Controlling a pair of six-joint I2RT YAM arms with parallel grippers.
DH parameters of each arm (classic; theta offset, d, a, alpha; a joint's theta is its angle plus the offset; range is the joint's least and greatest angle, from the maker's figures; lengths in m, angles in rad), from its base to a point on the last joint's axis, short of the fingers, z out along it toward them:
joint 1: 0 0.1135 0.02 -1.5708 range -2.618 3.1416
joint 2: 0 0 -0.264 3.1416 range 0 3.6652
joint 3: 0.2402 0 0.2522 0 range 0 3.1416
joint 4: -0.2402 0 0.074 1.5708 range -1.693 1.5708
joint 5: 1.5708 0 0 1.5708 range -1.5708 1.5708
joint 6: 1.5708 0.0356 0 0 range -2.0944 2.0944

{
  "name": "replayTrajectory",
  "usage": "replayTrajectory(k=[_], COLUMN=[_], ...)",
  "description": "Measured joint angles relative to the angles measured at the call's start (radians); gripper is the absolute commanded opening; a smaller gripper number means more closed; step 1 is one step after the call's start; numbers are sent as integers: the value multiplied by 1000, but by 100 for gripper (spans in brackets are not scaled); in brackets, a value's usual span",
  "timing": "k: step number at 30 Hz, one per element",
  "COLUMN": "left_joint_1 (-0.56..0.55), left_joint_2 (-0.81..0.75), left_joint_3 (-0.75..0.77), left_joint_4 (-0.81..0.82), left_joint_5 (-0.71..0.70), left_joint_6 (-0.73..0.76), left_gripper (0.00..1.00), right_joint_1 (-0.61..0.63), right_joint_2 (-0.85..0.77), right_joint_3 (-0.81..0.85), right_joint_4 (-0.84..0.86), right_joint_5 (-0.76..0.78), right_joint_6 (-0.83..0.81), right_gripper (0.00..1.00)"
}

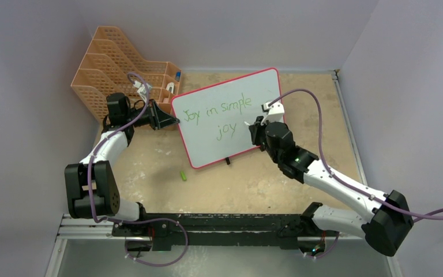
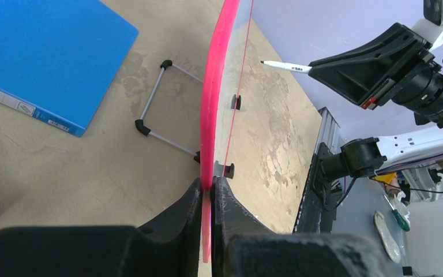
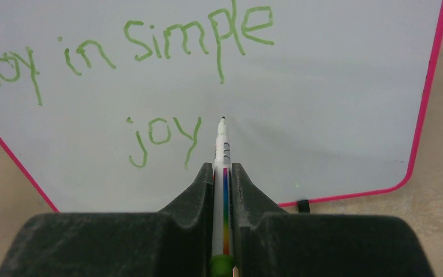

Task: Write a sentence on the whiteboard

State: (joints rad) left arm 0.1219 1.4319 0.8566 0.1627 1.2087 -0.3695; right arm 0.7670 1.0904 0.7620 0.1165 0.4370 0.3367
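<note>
Orange file rack [image 1: 121, 63] in far left corner, partly blocked by left arm. Small green cap [image 1: 183, 175] loose on table, near side of whiteboard [image 1: 205, 147]. Blue folder [image 2: 40, 57] flat behind board, cut off by frame edge; wire stand [image 2: 161, 104] beside it. Board propped at table centre, pink left edge clamped in left gripper [image 2: 208, 187]. Green sentence [image 1: 225, 107] on board face: "Joy in simple joy", two lines. Right gripper [image 3: 223, 173] closed tight on marker [image 3: 222, 144], tip just right of lower "joy". Tip contact unclear.
</note>
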Motion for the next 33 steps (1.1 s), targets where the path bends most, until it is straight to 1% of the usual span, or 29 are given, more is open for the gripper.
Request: replayTrajectory(k=[8, 15, 33], left_joint_1=[0, 0, 0], left_joint_2=[0, 0, 0], left_joint_3=[0, 0, 0], left_joint_4=[0, 0, 0], left_joint_5=[0, 0, 0], left_joint_6=[0, 0, 0], left_gripper=[0, 0, 0], right_joint_1=[-14, -14, -15], right_joint_2=[13, 47, 84], right_joint_3=[-5, -7, -17], right_joint_4=[74, 107, 114], right_joint_5=[-13, -29, -36], right_joint_6=[0, -2, -4], right_gripper=[0, 0, 0])
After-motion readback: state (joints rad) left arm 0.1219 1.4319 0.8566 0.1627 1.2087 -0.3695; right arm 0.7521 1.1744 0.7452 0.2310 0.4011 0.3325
